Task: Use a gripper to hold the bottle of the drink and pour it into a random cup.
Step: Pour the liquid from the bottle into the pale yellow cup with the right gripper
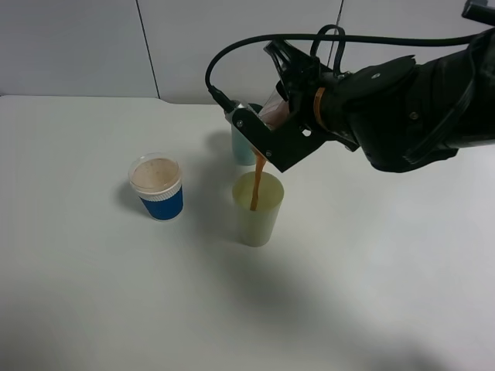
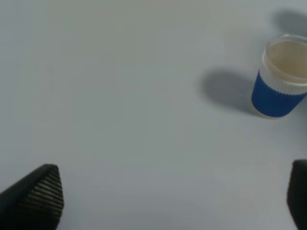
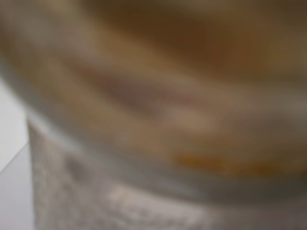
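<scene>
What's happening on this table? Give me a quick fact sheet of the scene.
Action: right gripper holds the tilted bottle, pouring
Drink: brown-orange stream falling into the yellow-green cup
Other cups: teal cup behind it; blue paper cup apart, to its left in the high view
Left gripper: open, holding nothing
Surface: white table

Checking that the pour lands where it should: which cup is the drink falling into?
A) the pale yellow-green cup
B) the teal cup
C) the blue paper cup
A: the brown-orange stream runs from the tilted bottle straight down into the pale yellow-green cup.
</scene>
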Robot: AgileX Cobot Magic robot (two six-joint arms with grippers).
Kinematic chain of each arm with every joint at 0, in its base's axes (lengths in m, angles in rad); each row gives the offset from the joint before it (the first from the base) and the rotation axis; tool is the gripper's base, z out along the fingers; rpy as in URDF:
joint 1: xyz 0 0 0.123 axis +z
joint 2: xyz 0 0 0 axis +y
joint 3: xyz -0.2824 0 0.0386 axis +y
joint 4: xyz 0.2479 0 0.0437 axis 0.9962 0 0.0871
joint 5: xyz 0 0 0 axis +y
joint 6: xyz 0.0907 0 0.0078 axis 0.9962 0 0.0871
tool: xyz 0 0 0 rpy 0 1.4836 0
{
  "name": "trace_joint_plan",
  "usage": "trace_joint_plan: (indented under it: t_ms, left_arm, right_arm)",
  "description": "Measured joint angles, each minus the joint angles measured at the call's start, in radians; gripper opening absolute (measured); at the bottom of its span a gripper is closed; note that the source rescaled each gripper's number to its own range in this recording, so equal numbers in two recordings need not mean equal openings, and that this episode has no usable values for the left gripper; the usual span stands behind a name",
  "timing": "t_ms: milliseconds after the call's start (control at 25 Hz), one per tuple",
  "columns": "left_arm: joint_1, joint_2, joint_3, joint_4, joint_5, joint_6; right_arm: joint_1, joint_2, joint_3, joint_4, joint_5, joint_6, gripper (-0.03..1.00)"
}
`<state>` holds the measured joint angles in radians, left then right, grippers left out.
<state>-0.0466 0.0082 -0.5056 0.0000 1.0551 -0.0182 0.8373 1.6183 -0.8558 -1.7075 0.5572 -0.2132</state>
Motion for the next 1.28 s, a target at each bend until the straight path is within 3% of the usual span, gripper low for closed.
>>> trace_joint_plan:
  t_ms: [880,1280]
  left_arm:
    - [0.000,0.000,0.000,0.000,0.000,0.000]
    - [0.000,0.000,0.000,0.000,0.000,0.000]
  right_arm:
    - [0.028,0.000,0.000,-0.006,0.046,-0.009,0.01]
    - [0.028,0.000,0.000,-0.021,0.129,-0.009,0.00]
